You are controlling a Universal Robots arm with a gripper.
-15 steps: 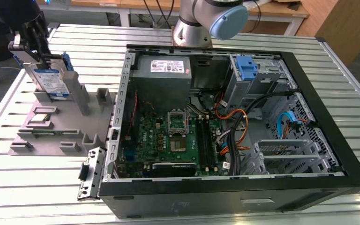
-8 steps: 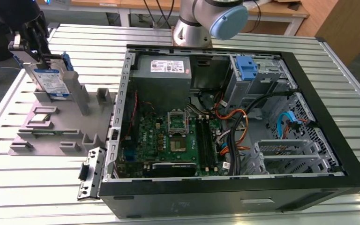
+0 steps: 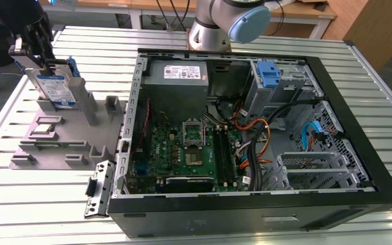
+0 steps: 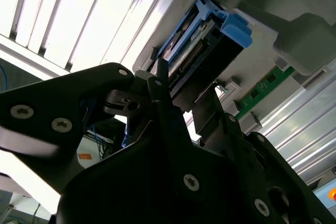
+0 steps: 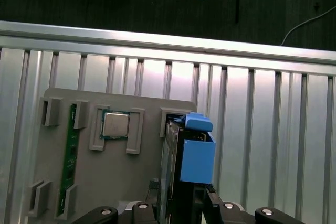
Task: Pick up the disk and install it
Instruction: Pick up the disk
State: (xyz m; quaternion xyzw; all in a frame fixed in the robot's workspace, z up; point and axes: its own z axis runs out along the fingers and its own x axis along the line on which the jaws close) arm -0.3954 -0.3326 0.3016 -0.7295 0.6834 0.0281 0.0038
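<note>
On the desk (image 3: pixel 26 209), at the exterior view's left, the disk (image 3: pixel 55 90) stands on edge in a slot of the grey fixture (image 3: pixel 70 140), blue carrier around it. The claw (image 3: pixel 46 65) sits right over the disk's upper end. It's clamped on the disk. In both wrist views the claw (image 5: pixel 181 203) straddles the disk (image 5: pixel 197 156), which is seen edge-on. The fixture also holds a CPU (image 5: pixel 115 125) and a RAM stick (image 5: pixel 68 156) in their own pockets. The open PC case (image 3: pixel 363 107) lies beside the fixture, to the exterior view's right, with a lone blue bracket (image 3: pixel 269 74) in the drive bay and a grey power supply (image 3: pixel 179 76) near it.
</note>
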